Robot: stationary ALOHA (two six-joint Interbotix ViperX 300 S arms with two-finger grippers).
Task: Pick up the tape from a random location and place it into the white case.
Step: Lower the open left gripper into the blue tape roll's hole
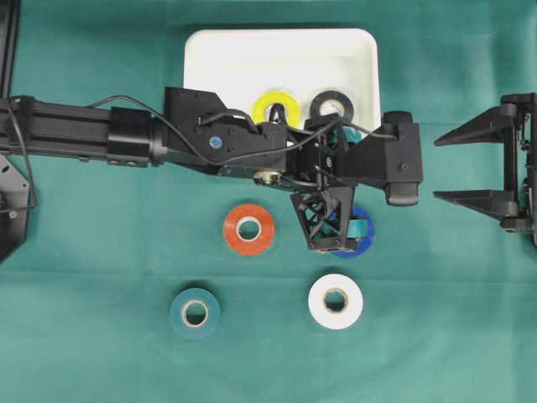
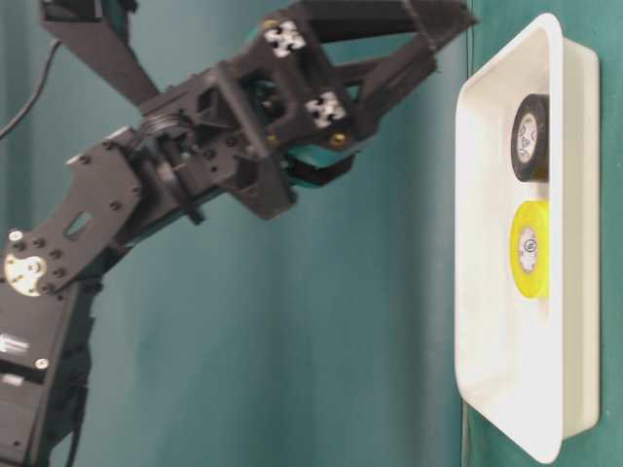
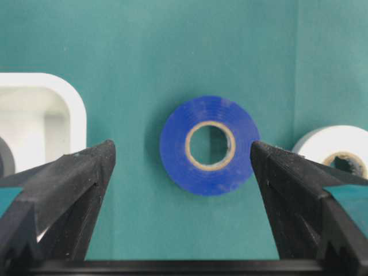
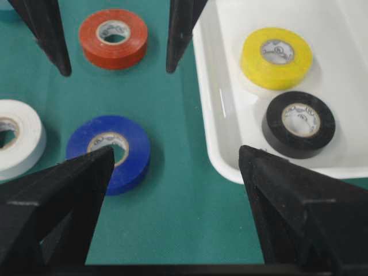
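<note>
Blue tape [image 3: 209, 145] lies between the spread left tool [image 3: 183, 172] fingers.

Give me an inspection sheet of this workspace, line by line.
Surface: green cloth.
Job's things: white case holds yellow tape and black tape; blue tape, orange tape, teal tape and white tape lie on the cloth.
Clutter: nothing seen.
Grippers: left gripper open above the blue tape; right gripper open, empty.
Cables: black cable along the left arm.
Surroundings: nothing seen.
</note>
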